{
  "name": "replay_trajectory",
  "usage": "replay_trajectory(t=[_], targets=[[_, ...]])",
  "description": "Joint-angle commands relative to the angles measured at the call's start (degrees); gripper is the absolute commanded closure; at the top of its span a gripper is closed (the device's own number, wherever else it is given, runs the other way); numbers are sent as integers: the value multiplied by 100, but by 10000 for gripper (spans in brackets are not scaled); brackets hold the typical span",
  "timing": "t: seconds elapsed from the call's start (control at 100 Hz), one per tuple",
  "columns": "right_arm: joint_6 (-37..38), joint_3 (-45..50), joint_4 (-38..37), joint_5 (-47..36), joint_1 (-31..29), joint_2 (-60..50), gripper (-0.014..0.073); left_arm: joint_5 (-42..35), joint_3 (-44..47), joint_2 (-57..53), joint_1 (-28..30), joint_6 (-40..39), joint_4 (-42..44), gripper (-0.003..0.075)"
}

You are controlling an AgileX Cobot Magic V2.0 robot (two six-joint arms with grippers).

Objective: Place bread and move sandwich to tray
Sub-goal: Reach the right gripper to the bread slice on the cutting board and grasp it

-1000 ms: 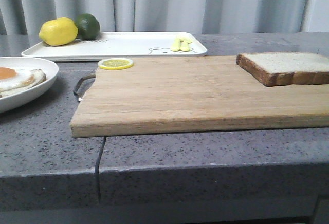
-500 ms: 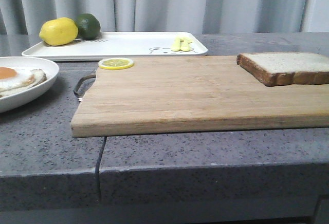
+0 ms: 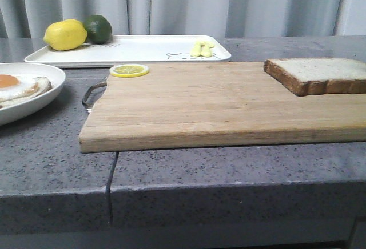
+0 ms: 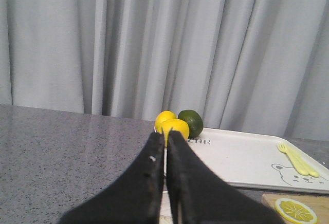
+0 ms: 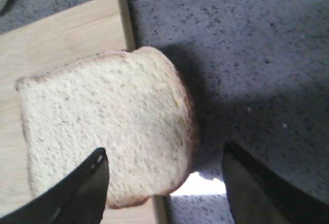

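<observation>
Your right gripper (image 5: 164, 183) hangs wide open and empty over the bread (image 3: 317, 75) at the board's (image 3: 200, 103) far-right corner; it looks light and soft, so pinch gently through the thickness of one overhanging edge.

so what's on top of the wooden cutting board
A bread slice lies at the right end of the cutting board, overhanging its edge in the right wrist view. A lemon slice sits at its far left corner. Nothing else shows.

Front view: low, near table height, facing forward across the cutting board (image 3: 223, 103). Left wrist view: level, facing the curtain (image 4: 154, 44); shares the tray (image 4: 241, 160). Right wrist view: close, apparently straight down; shares the bread (image 5: 105, 126).
</observation>
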Motion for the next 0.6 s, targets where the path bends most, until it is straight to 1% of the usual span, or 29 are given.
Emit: replay_trajectory(t=[0.0, 0.07, 0.25, 0.36, 0.46, 0.59], targets=[[-751, -204, 1084, 32, -278, 53, 110, -470, -206, 105, -29, -39, 10, 740], [-933, -204, 1299, 114, -375, 234, 110, -470, -206, 105, -29, -39, 10, 740], [-1009, -211, 1342, 119, -392, 640, 110, -470, -206, 105, -29, -39, 10, 740], [-1253, -211, 1568, 134, -392, 836, 112, -470, -206, 105, -29, -39, 10, 740], [-1431, -211, 1868, 233, -392, 985, 155, -470, -206, 105, -29, -39, 10, 740], [-1454, -211, 1959, 266, -392, 1038, 253, -470, -206, 105, -29, -39, 10, 740]])
